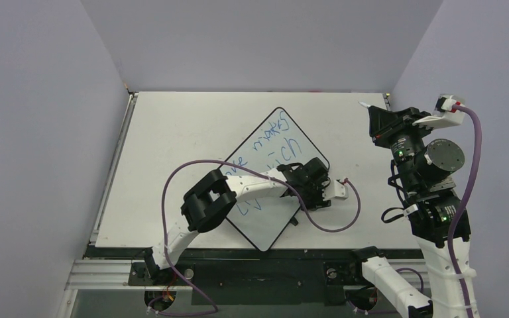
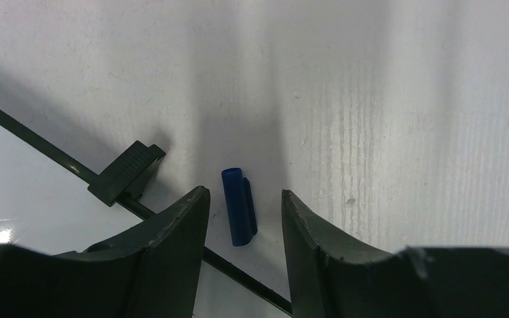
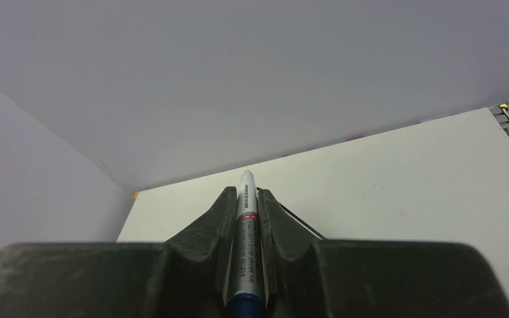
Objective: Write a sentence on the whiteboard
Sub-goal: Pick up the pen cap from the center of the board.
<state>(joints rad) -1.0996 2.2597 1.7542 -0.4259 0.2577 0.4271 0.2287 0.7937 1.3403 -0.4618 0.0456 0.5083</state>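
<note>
The whiteboard [image 1: 275, 218] lies turned like a diamond in the middle of the table. The sentence [image 1: 265, 140] is on it in blue, in three slanted lines, partly hidden by my left arm. My left gripper [image 1: 318, 175] is at the board's right edge. In the left wrist view it [image 2: 244, 194] is open, and a blue marker cap [image 2: 239, 207] lies on the table between its fingers, beside the board's black rim and a foot [image 2: 127, 173]. My right gripper [image 1: 379, 119] is raised at the far right. It [image 3: 246, 193] is shut on a silver marker [image 3: 246, 232].
The matte white table [image 1: 172, 132] is closed in by lilac walls at the left, back and right. A purple cable [image 1: 331, 225] loops over the table near the board's right corner. A metal rail [image 1: 106, 271] runs along the near edge.
</note>
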